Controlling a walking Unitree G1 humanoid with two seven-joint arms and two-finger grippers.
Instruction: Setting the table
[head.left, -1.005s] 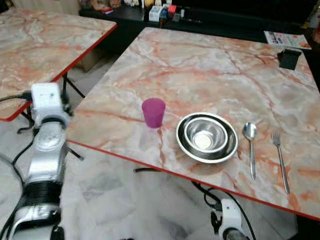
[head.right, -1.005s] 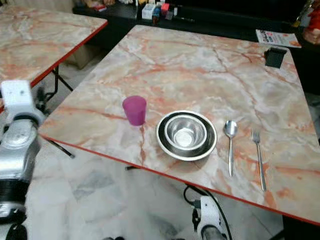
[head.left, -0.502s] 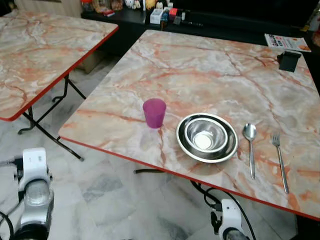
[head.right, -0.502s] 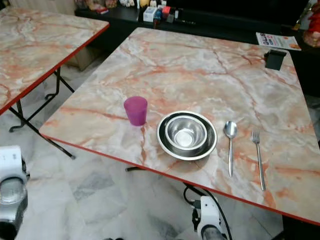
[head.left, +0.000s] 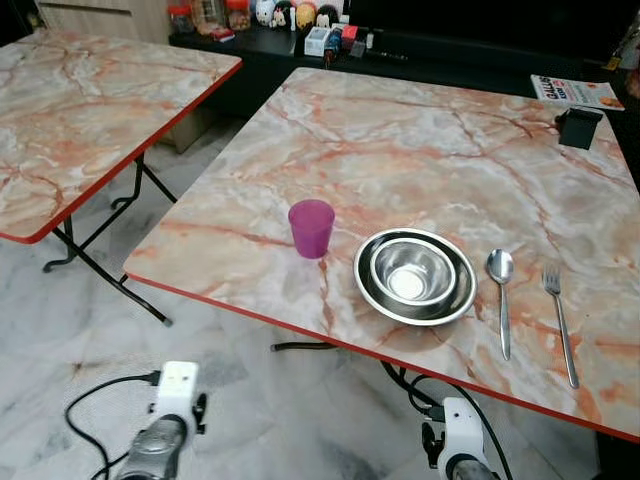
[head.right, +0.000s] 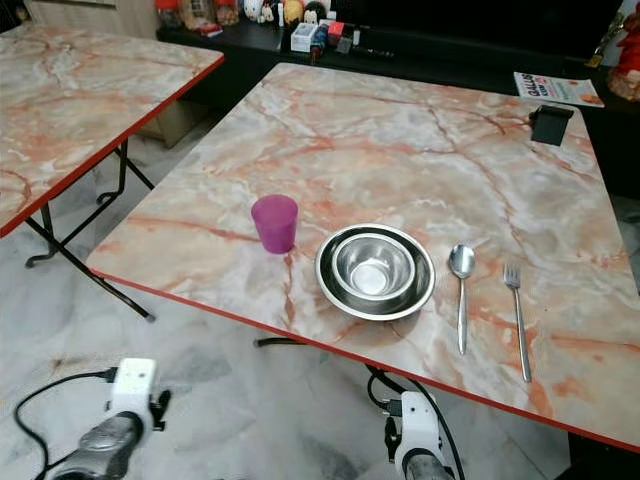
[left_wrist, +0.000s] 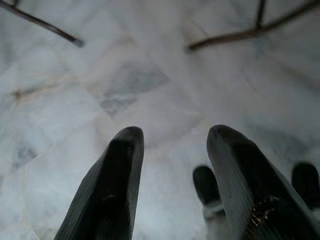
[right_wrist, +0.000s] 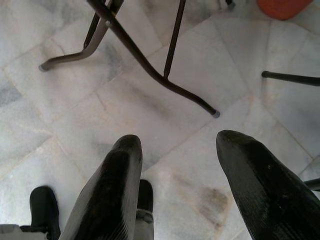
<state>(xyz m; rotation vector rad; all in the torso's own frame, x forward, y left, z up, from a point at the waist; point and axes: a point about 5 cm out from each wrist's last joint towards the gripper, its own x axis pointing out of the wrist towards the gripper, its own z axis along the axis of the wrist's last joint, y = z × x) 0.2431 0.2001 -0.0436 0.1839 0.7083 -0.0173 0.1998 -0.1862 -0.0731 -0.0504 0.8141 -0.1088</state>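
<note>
On the marble table stand a purple cup and, to its right, a steel bowl nested in a steel plate. A spoon and a fork lie side by side to the right of the plate. Both arms hang low in front of the table's red near edge, the left wrist and the right wrist showing at the bottom. My left gripper is open over the floor, holding nothing. My right gripper is also open over the floor.
A second marble table stands to the left, with a gap of tiled floor between. A dark holder and a leaflet lie at the far right edge. A dark shelf with small items runs behind. Table legs cross the floor.
My left arm has dropped from beside the table's left corner down to hang near the floor. The camera has shifted slightly. Things on the table have not moved.
</note>
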